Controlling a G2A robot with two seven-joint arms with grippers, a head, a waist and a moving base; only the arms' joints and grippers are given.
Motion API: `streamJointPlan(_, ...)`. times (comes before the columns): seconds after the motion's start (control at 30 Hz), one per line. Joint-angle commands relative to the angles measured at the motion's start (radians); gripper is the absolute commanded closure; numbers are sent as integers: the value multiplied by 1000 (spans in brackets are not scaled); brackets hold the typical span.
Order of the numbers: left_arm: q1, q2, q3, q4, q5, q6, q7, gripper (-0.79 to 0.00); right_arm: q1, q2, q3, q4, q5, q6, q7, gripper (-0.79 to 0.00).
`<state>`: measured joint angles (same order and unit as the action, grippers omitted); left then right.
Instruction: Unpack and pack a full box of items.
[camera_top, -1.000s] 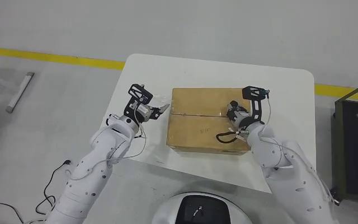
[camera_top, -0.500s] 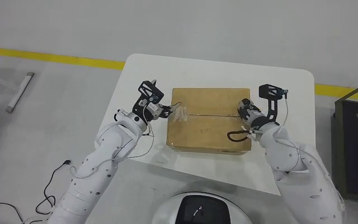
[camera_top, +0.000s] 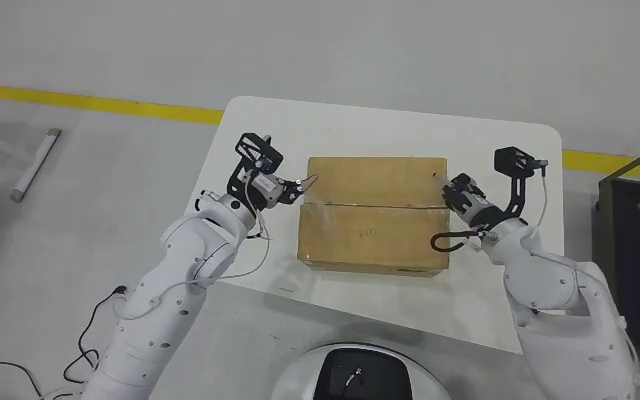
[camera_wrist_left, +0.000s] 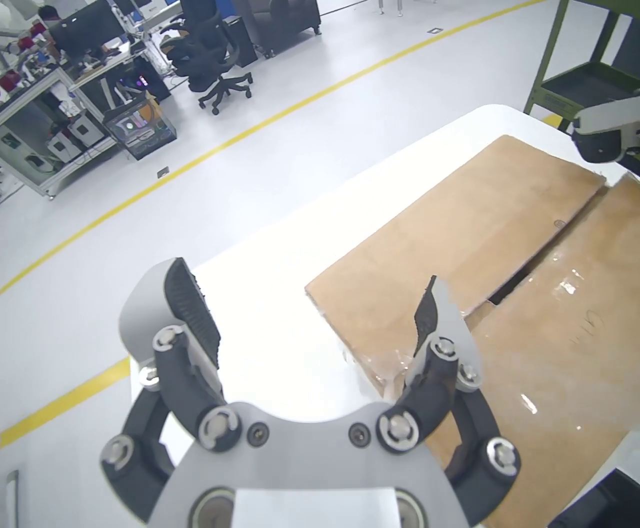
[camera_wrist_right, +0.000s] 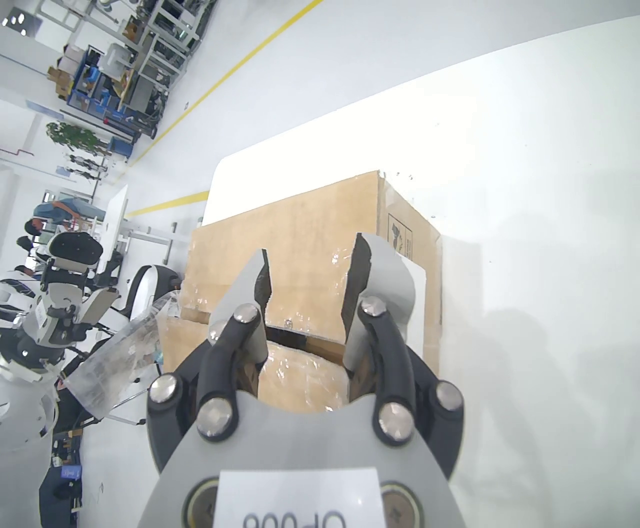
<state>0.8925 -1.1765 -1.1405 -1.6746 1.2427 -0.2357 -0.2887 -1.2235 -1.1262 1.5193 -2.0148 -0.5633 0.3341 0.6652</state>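
- Top view: since a second ago the right gripper (camera_top: 445, 183) has slid off the lid of the box (camera_top: 375, 210) and now sits at its right end. The left gripper (camera_top: 303, 186) reached to the seam and has drawn slightly back to the left end. The box has not shifted and lies in the middle of the table (camera_top: 400, 125), flaps down.
- Left wrist view: the left gripper (camera_wrist_left: 303, 272) is spread wide and empty, with one finger over the box (camera_wrist_left: 450, 250) corner, where clear tape is crumpled. A dark gap shows along the seam.
- Right wrist view: the right gripper (camera_wrist_right: 311, 247) is narrowly parted and holds nothing, poised above the seam's end on the box (camera_wrist_right: 300, 225). A loose strip of tape (camera_wrist_right: 115, 360) shows beside it.
- Judgement: the seal looks broken, so reaching for the loose tape comes next.
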Motion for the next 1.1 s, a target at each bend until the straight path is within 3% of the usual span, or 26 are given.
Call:
streamJointPlan(0.0, 4, 4, -39, -15, -11, 3, -30, -785, 2, 0, 4, -5, 23, -29, 2, -785)
streamJointPlan(0.2, 43, 20, -144, -75, -40, -5, -122, -785, 16, 1, -10, -45, 84, -131, 26, -785)
streamJointPlan(0.5, 180, 51, -339, -183, -100, -83, -265, -785, 82, 8, -141, -111, -8, -284, 180, -785)
streamJointPlan(0.77, 285, 69, -440, -219, -104, -123, -319, -785, 170, -1, -266, -113, -51, -220, 246, -785)
streamJointPlan(1.03, 307, 75, -459, -237, -106, -128, -317, -785, 269, -24, -416, -23, -118, -120, 249, -785)
streamJointPlan(1.07, 308, 75, -459, -237, -106, -128, -317, -785, 281, -28, -433, -8, -124, -106, 246, -723)
